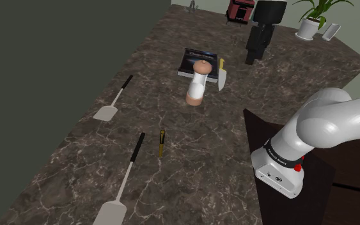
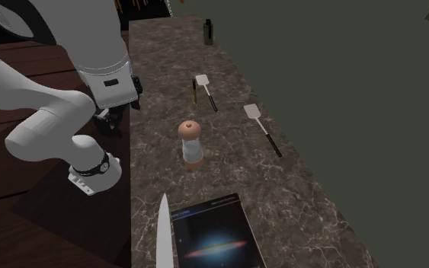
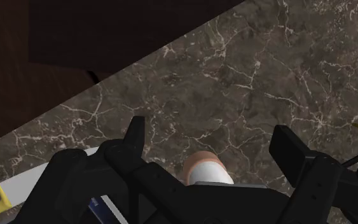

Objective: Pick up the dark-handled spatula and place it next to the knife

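A dark marbled desk (image 1: 201, 163) carries scattered kitchen things. The dark-handled spatula (image 1: 116, 97) (image 2: 264, 131) lies flat near the desk's edge at the shoulder view's left, with its pale head toward the camera and its handle pointing away. A second spatula (image 1: 126, 174) (image 2: 206, 91), with a pale shaft and a black grip, lies nearer that camera. A slim black and yellow tool (image 1: 162, 142) (image 2: 193, 93) lies just beside its grip.

The knife (image 1: 222, 75) (image 2: 164, 232) (image 3: 34, 183), with a yellow handle and a pale blade, lies farther back, just beside a book (image 1: 194, 59) (image 2: 216, 236) with a galaxy cover. An upright grinder (image 1: 197, 83) (image 2: 192, 143) (image 3: 204, 167) with a tan cap stands by the book, between the knife and the dark-handled spatula.

The white arm (image 1: 338, 121) holds its black jaws wide apart above the desk, gripping nothing. In the wrist view the grinder's base shows below and between them, untouched. The jaws are well apart from the dark-handled spatula.

At the far end of the desk stand a potted plant (image 1: 313, 19) and a red box (image 1: 239, 9). A dark bottle (image 2: 208, 30) stands at the opposite end.
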Motion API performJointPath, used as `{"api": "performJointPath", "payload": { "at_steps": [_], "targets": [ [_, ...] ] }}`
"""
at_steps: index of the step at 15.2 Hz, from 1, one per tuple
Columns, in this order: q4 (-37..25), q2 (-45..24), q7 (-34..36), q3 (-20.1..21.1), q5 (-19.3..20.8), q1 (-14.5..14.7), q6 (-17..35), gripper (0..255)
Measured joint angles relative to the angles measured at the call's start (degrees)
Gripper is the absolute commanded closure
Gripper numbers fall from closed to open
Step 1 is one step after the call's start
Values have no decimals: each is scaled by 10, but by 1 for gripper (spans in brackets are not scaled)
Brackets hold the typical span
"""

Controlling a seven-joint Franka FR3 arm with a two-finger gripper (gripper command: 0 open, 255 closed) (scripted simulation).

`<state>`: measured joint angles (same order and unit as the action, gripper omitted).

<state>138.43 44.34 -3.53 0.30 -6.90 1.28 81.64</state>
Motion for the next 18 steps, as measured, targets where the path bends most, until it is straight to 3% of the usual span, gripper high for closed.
{"api": "performJointPath", "payload": {
  "at_steps": [3, 10, 18],
  "targets": [
    [3, -8, 27, 18, -14, 0, 17, 0],
    [15, -49, 185, 121, -82, 1, 113, 0],
    [-34, -169, 379, 245, -110, -16, 238, 0]
  ]
}}
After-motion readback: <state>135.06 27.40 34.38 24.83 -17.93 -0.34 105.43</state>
